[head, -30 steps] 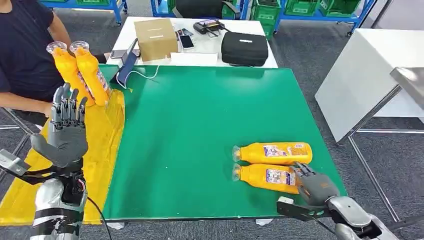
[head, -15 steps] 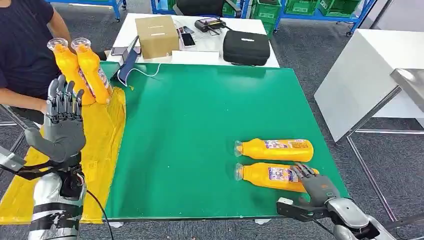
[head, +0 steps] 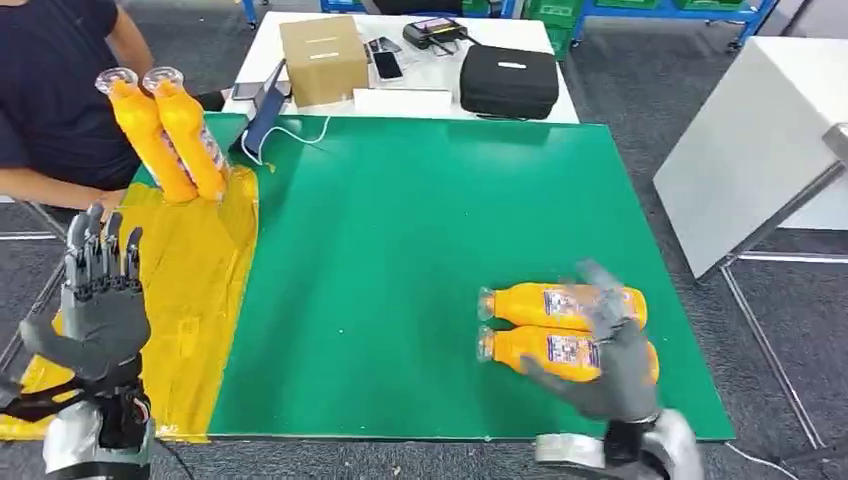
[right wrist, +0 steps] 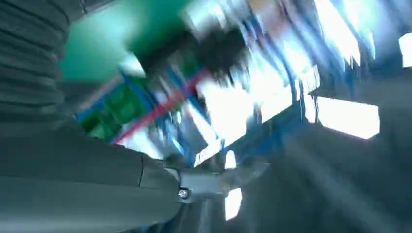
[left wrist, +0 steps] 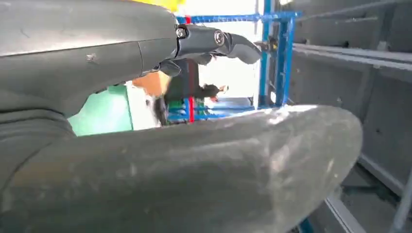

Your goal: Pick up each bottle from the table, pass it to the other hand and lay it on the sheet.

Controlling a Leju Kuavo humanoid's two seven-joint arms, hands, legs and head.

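Two orange bottles lie side by side on the green table [head: 400, 250] at the near right, the far bottle [head: 545, 303] and the near bottle [head: 535, 348], caps pointing left. My right hand [head: 605, 355] is blurred and lifted over their right halves, fingers apart, holding nothing. Two more orange bottles [head: 170, 135] stand together at the far end of the yellow sheet [head: 190, 290] on the left. My left hand [head: 100, 300] is upright over the sheet's near end, fingers straight and apart, empty; in the left wrist view its thumb [left wrist: 194, 170] is close to the camera.
A person in a dark shirt [head: 50, 90] sits at the far left by the sheet. Behind the green table a white table carries a cardboard box [head: 322, 58], a black case [head: 508, 82] and phones. A white tabletop [head: 760, 130] stands to the right.
The camera has tilted, shifting the whole scene. My right hand has lifted from beside the near bottle to above both bottles. My left hand has shifted slightly at about the same height.
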